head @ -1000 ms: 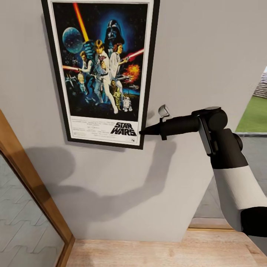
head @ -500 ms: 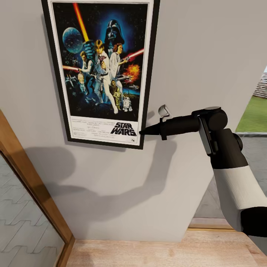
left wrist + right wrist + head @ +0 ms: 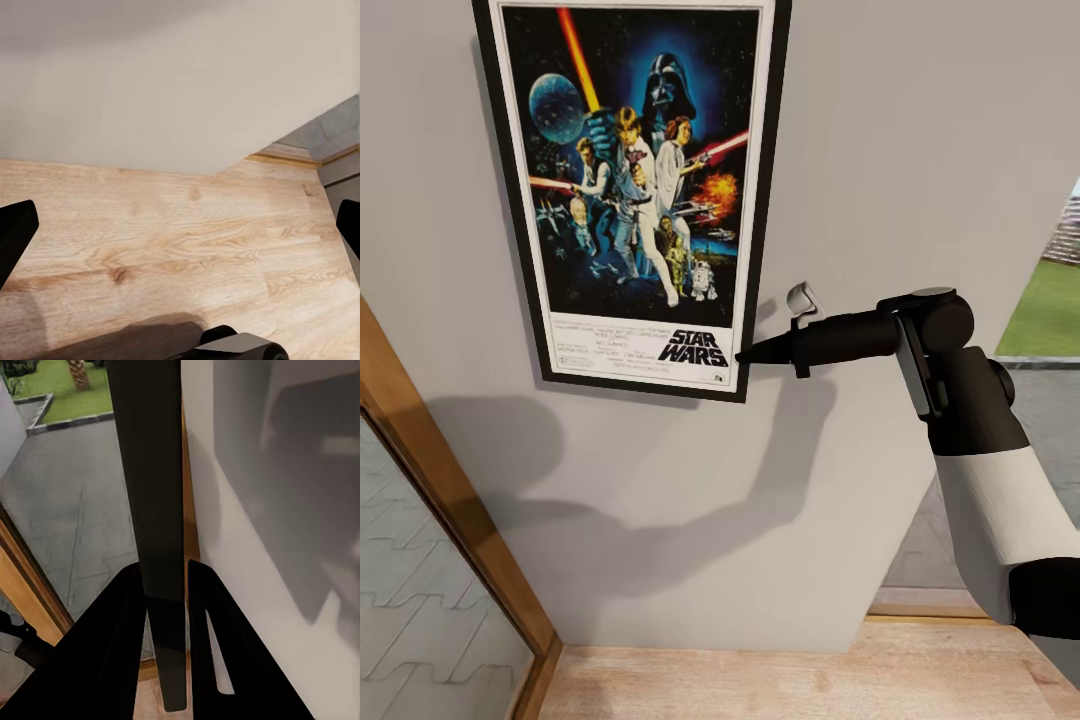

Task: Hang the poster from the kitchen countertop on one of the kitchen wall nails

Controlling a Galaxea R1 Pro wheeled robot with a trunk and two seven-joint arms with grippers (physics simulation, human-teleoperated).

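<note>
At the far left of the head view a wooden door frame (image 3: 455, 500) with a glass pane (image 3: 420, 610) runs diagonally down to the wooden floor (image 3: 780, 685). To its right stands a plain grey wall (image 3: 900, 150).

The poster (image 3: 635, 190) is held just off this wall in the upper left of the head view, slightly tilted, its top edge cut off by the picture. The "STAR WARS" title sits at its lower right.

The right gripper (image 3: 745, 355) reaches in from the right, its black fingers pointing left and meeting the poster's lower right corner at the black frame. In the right wrist view, the gripper (image 3: 166, 607) has both fingers pressed against either side of a dark, thin edge-on strip, the poster's frame (image 3: 154, 495), pinching it. The wall (image 3: 285, 510) lies just beside that strip.

The white and black right arm (image 3: 990, 490) rises from the lower right corner. Beyond it a doorway opens onto grey paving and a green lawn (image 3: 1050, 310).

In the left wrist view, the left gripper (image 3: 180, 240) is spread wide, one fingertip (image 3: 13, 234) at each side edge, hanging above the wooden floor (image 3: 172, 247) near the wall base (image 3: 165, 90), holding nothing.
</note>
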